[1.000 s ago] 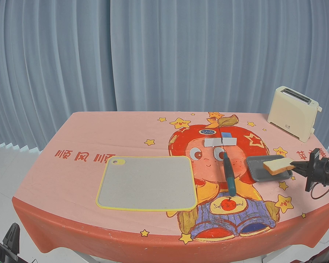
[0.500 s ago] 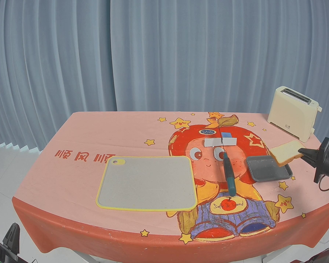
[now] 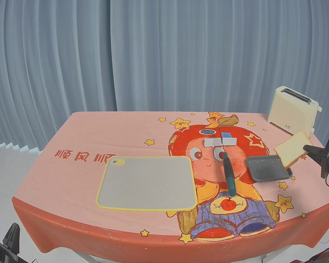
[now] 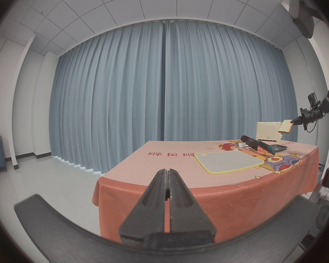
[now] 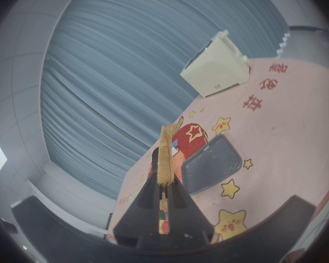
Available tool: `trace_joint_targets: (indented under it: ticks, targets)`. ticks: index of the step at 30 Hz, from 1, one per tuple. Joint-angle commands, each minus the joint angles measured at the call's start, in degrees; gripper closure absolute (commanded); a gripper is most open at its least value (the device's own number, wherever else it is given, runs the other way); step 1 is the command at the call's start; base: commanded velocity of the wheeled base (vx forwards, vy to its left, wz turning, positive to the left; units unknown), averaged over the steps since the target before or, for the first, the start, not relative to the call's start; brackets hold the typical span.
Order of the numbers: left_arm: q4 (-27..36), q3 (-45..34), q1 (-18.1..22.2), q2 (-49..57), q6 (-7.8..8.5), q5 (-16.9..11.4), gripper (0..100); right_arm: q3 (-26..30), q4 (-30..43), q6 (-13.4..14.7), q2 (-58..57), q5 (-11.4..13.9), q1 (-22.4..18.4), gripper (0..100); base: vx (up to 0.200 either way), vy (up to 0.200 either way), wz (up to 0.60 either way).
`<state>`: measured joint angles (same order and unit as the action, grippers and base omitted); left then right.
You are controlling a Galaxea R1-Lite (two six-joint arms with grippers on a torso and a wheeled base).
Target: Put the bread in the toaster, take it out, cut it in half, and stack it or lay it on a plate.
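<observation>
Right gripper (image 3: 306,149) clamps a tilted bread slice (image 3: 292,149), tray (image 3: 263,169) below it, toaster (image 3: 294,113) just beyond; left gripper (image 4: 167,176) closed, empty.

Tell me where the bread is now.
Head view, right side: the bread hangs tilted in the right pincer, above the right edge of the grey tray, in front of the toaster.

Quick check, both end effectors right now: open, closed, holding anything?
Left end effector: closed, empty.
Right end effector: closed on the bread slice.
</observation>
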<state>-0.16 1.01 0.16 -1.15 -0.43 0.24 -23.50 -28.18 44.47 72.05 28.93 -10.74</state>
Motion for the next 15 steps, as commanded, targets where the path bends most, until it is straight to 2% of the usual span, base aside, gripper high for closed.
trace_joint_targets:
  ticks: [1, 6, 9, 11, 15]
  targets:
    - [-0.02, -1.01, 0.02, -0.08, -0.01, 0.02, 100, 0.21, -0.20, -3.69, -1.21, -2.03, 0.54, 100, 0.000, 0.000, 0.00]
    - [-0.02, -1.01, 0.02, -0.08, -0.01, 0.02, 100, 1.71, -0.64, -13.97, -1.47, -6.16, 2.83, 100, 0.000, 0.000, 0.00]
    - [-0.02, -1.01, 0.02, -0.08, -0.01, 0.02, 100, 2.59, -0.73, -21.36, -2.17, -8.71, 4.41, 100, 0.000, 0.000, 0.00]
    - [-0.02, -1.01, 0.02, -0.08, -0.01, 0.02, 100, 3.02, -0.73, -25.22, -2.61, -9.06, 4.68, 100, 0.000, 0.000, 0.00]
    - [-0.02, -1.01, 0.02, -0.08, -0.01, 0.02, 100, 3.29, -0.64, -30.85, -3.84, -8.80, 4.76, 100, 0.000, 0.000, 0.00]
